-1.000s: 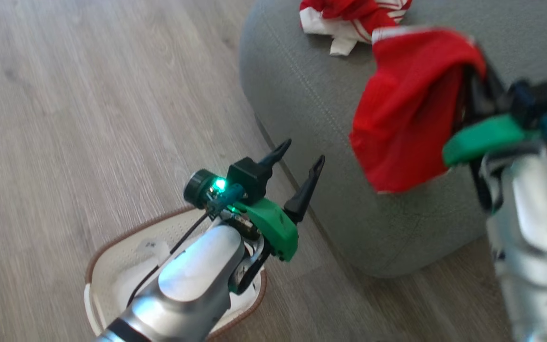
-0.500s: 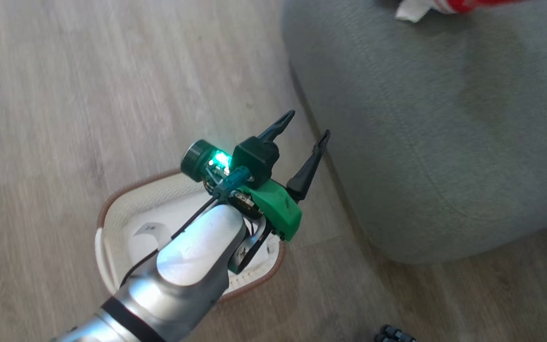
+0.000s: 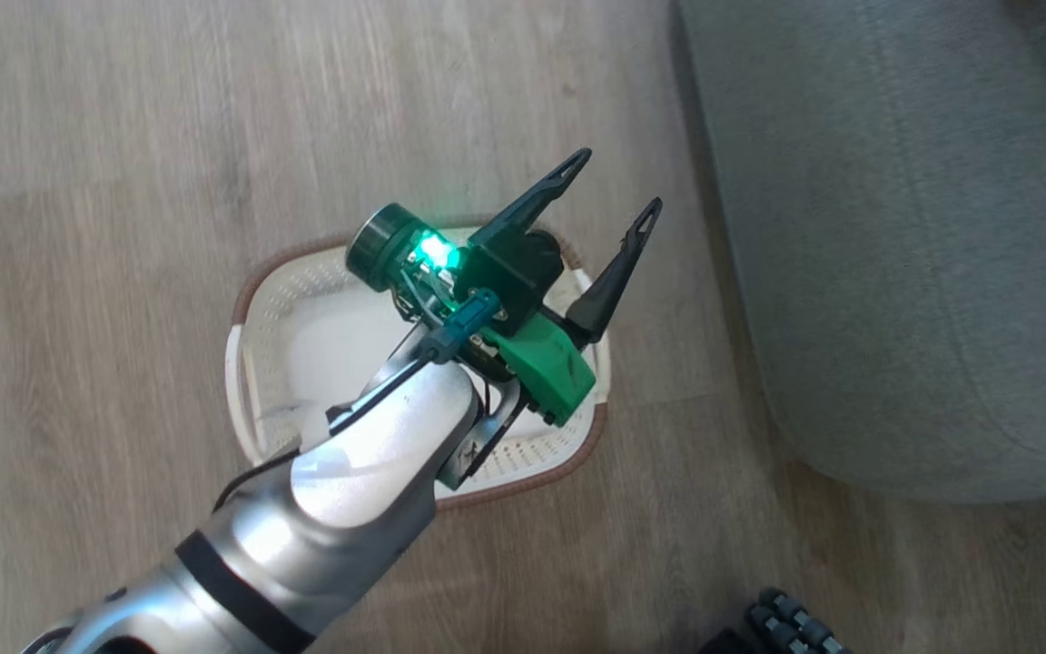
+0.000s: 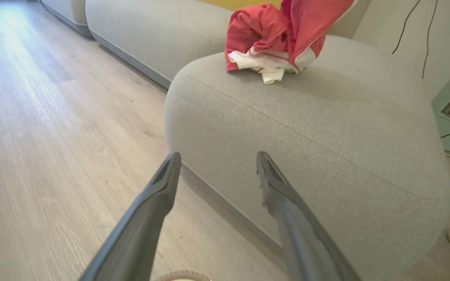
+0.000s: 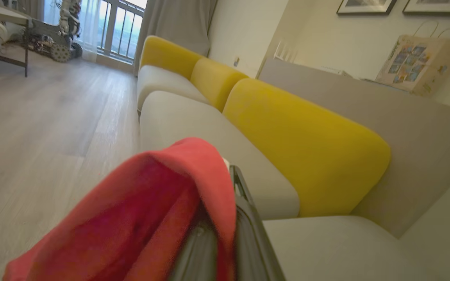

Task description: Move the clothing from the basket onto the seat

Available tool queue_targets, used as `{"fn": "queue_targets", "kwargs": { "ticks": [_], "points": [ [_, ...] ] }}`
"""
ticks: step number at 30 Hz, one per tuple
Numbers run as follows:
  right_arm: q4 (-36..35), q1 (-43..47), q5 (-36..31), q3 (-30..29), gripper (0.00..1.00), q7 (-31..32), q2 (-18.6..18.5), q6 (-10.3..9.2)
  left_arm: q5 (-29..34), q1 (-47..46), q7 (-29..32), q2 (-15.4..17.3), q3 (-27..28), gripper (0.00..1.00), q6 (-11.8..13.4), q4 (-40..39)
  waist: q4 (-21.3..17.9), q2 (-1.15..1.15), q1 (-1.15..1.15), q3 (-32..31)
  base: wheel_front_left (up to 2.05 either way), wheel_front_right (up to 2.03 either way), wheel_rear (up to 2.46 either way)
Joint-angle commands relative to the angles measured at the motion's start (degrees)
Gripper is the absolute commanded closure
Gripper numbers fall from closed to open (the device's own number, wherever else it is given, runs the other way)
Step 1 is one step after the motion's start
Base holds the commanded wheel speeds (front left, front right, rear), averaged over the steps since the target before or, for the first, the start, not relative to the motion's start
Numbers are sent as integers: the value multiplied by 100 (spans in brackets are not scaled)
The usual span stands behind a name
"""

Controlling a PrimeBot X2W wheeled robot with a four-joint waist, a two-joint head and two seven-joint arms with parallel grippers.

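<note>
- two pieces of red clothing [image 4: 262, 43] on show: one lies crumpled in a heap on top of the seat [image 4: 307, 128], white trim spilling out at its front, and the other hangs just beside it from above.
- the right pincer [image 5: 231, 175] has that second piece; its two dark fingers [image 5: 248, 234] sit close together on the thin red cloth, which drapes over them and falls away to the lower left of the right wrist view.
- in the left wrist view, the held piece hangs long-ways down, its lower edge at the heap.
- one basket [image 3: 246, 309] stands on the wooden plank floor [image 3: 123, 182] near the seat, not touching it, an oval with its long axis across the head view; perforated cream plastic, brown woven-look rim, pale bottom showing.
- the left pincer [image 3: 616, 182] hovers over the basket's far rim, jaws spread wide and holding nothing, tips aimed toward the seat.
- the seat is one big grey fabric cushion, rounded at the edge, with a pale stitched seam.
- three yellow back cushions [image 5: 303, 144] line up behind it.
</note>
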Motion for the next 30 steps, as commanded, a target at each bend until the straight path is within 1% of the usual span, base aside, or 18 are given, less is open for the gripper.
{"fn": "queue_targets", "kwargs": {
  "ticks": [1, 4, 7, 10, 13, 14, 16, 17, 18, 24, 30],
  "points": [
    [-117, -80, -94, -114, 100, -37, -136, -2, 56, -184, 20, 76, 95, 0, 33, -229, 143, 0, -1, 175, 0, 0, 0],
    [114, 93, -520, -720, 100, -37, -199, -2, 113, -218, 73, 118, 57, 0, 76, -330, 225, 0, -1, 301, 0, 0, 0],
    [223, 319, -1007, -1257, 100, -37, -81, -2, 148, -228, 96, 156, 20, 0, 96, -378, 290, 0, -1, 355, 0, 0, 0],
    [240, 462, -1333, -1583, 100, -37, 93, -2, 141, -220, 102, 203, 18, 0, 109, -416, 313, 0, -1, 375, 0, 0, 0],
    [204, 528, -1638, -1774, 100, -37, 232, -2, 129, -201, 99, 236, 10, 0, 118, -437, 320, 0, -1, 367, 0, 0, 0],
    [181, 536, -1726, -1819, 94, -37, 276, -2, 124, -191, 98, 242, 5, 0, 122, -440, 319, 0, -1, 358, 0, 0, 0],
    [139, 553, -1884, -1901, 45, -37, 371, -2, 107, -154, 99, 262, -6, 0, 128, -432, 307, 0, -1, 314, 0, 0, 0],
    [137, 557, -1947, -1928, 6, -37, 414, -2, 98, -134, 106, 273, -15, 0, 128, -427, 302, 0, -1, 295, 0, 0, 0],
    [129, 556, -1997, -1943, 0, -37, 457, -2, 89, -121, 108, 281, -22, 0, 127, -423, 301, 0, -1, 280, 0, 0, 0],
    [73, 653, -2110, -1913, 0, -37, 670, -2, 36, -99, 106, 324, 6, 0, 169, -407, 206, 0, -1, 184, 0, 0, 0],
    [-160, 1001, -1827, -1665, 0, -37, 931, -2, -49, -52, 49, 388, 95, 0, 228, -403, 14, 0, -1, 51, 0, 0, 0]
  ]
}}
